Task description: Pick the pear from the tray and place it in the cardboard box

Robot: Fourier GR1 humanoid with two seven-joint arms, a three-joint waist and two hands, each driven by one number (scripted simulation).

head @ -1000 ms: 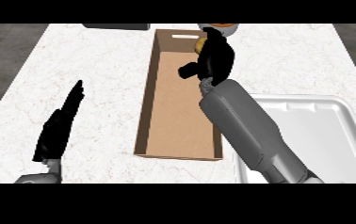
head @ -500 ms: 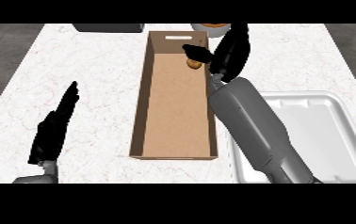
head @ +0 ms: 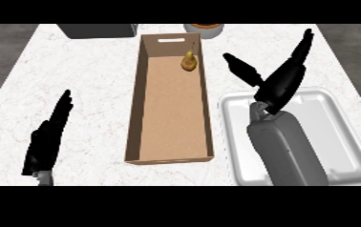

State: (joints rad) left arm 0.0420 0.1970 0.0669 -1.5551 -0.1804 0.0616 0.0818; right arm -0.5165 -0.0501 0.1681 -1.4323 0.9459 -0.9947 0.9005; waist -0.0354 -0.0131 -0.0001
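While the pear is sitting upright inside the cardboard box near its far end, my right hand is hovering between box and tray, fingers straight, thumb splayed wide, holding nothing. My left hand is resting at lower left, fingers straight, touching nothing.

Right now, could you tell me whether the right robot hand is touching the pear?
Apart. The head view shows the right robot hand open beside the cardboard box, with the box wall and bare counter between it and the pear.
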